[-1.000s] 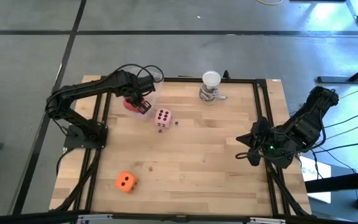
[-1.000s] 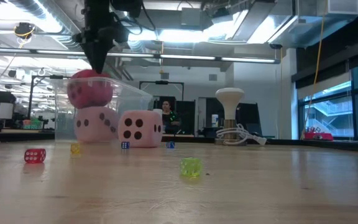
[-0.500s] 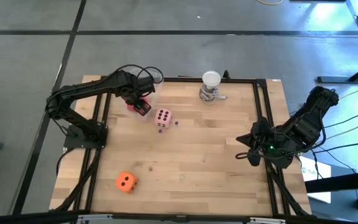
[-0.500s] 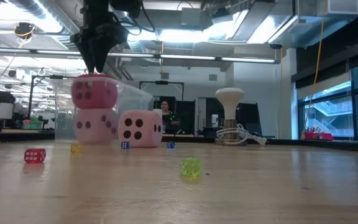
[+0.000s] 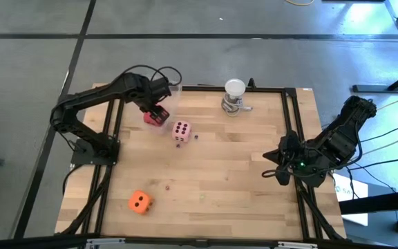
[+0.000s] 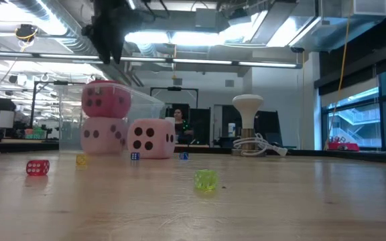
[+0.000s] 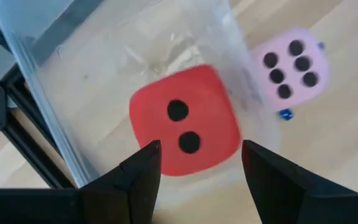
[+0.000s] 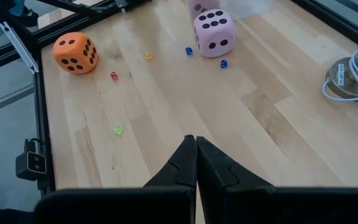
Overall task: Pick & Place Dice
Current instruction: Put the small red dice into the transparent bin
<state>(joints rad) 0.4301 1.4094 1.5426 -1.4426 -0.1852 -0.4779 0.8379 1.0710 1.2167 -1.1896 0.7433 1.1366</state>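
Left hand [image 7: 194,171] fingers apart, above the clear plastic bin [image 7: 55,93] at far left of the desk [image 5: 240,173]. Inside: red die [image 7: 184,129] stacked on a pink die [image 6: 103,136]. Second pink die [image 5: 181,129] just right of the bin; orange die [image 5: 139,202] near-left. Right hand [image 8: 196,146] together, right edge. No readable writing.

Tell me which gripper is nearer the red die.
Left. The left gripper hangs open just above the red die; the right gripper sits shut at the table's far right edge.

Grey floor [image 5: 33,83], bright ceiling lights [image 6: 200,37]
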